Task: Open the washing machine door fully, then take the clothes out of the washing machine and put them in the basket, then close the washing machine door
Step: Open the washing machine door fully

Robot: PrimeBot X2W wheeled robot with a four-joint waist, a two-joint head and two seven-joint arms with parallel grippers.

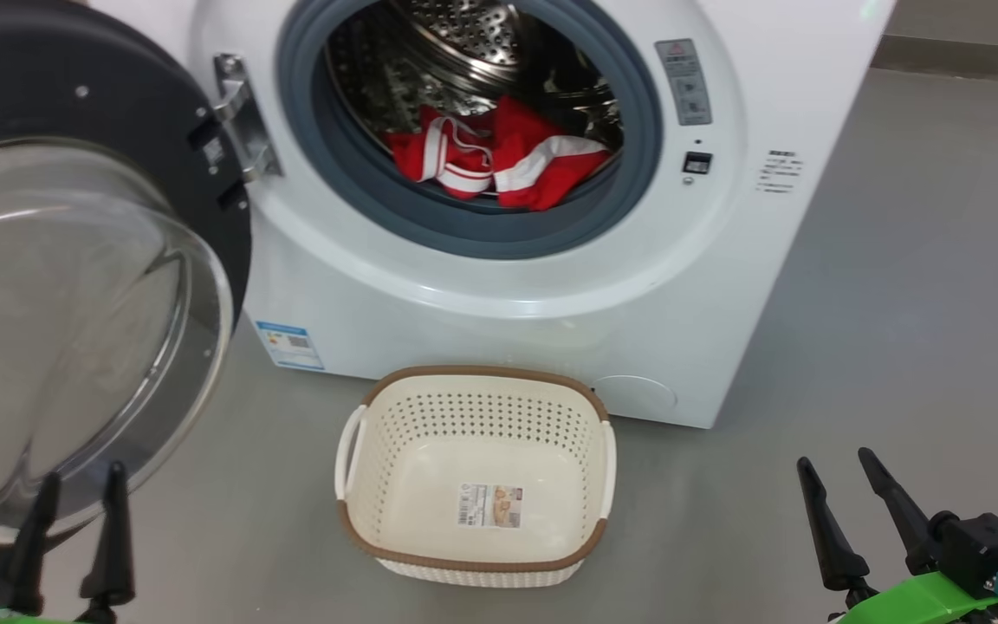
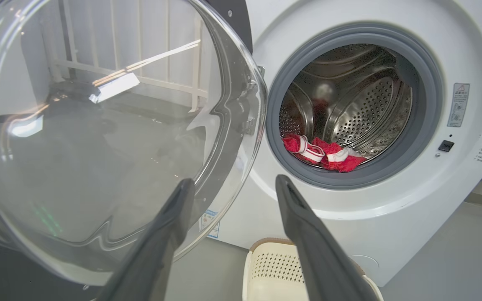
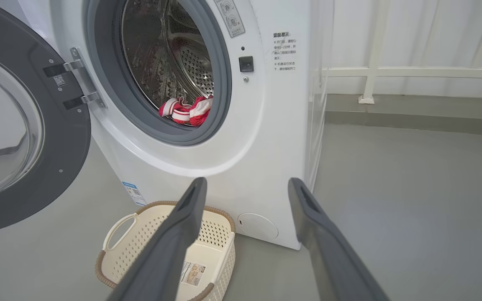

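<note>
**While the washing machine door (image 1: 83, 286) stands wide open, the clothes (image 1: 499, 160) lie in the drum (image 1: 464, 35)**

Where the grey rubber ring (image 1: 464, 234) frames the mouth of the washing machine (image 1: 464, 295), the red garments with white bands sit heaped at the drum's bottom. The basket (image 1: 482, 374) stands on the floor (image 1: 897, 347) just before the machine, below the opening. The left hand (image 1: 83, 475) is at the lower edge of the door's glass, fingers apart and holding nothing; I cannot tell whether it touches. The right hand (image 1: 833, 459) hangs to the basket's right, fingers spread, empty.
</note>
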